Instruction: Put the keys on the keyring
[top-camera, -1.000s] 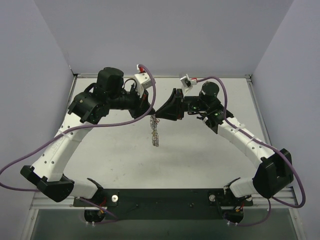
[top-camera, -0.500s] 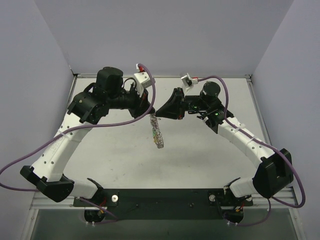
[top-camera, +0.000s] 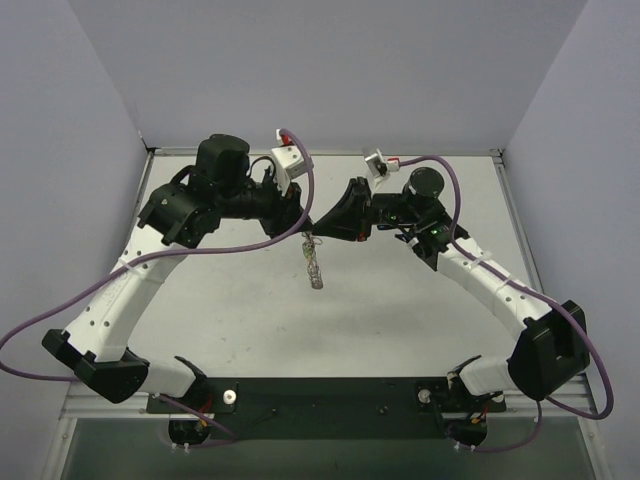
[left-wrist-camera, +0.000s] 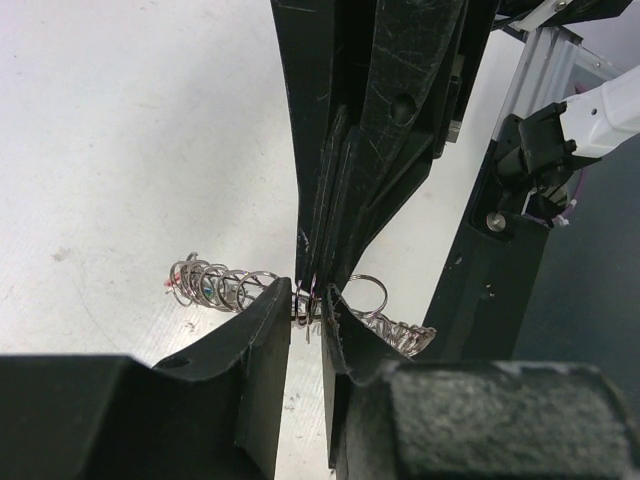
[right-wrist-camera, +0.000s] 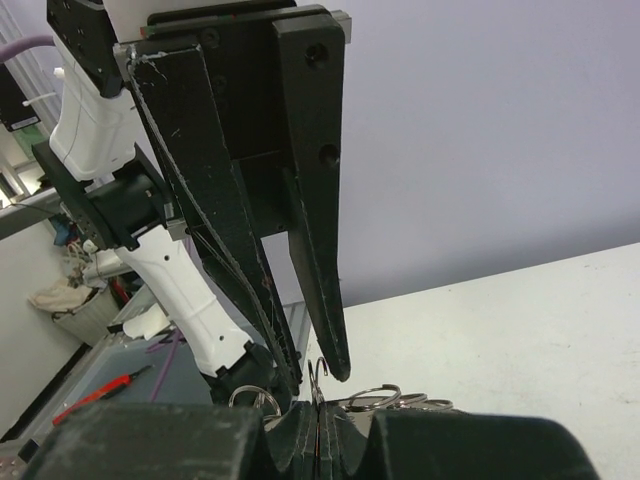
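The keyring (top-camera: 315, 265) is a string of small silvery wire loops that hangs over the table from the point where my two grippers meet. My left gripper (top-camera: 304, 224) and right gripper (top-camera: 319, 229) stand tip to tip. In the left wrist view my left gripper (left-wrist-camera: 308, 297) has its jaws a narrow gap apart with ring wire between them, and loops (left-wrist-camera: 215, 285) trail to both sides. Blue and red specks among those loops may be keys. In the right wrist view my right gripper (right-wrist-camera: 318, 412) is pressed shut on a thin wire loop (right-wrist-camera: 318, 375).
The white table (top-camera: 230, 300) lies below, with grey walls on three sides. A metal rail (left-wrist-camera: 535, 80) runs along the table edge. The black base plate (top-camera: 320, 395) and both arm bases sit at the near edge.
The hanging string of loops has swung and turned. It now looks narrower and shorter than half a second ago. Both grippers stay tip to tip.
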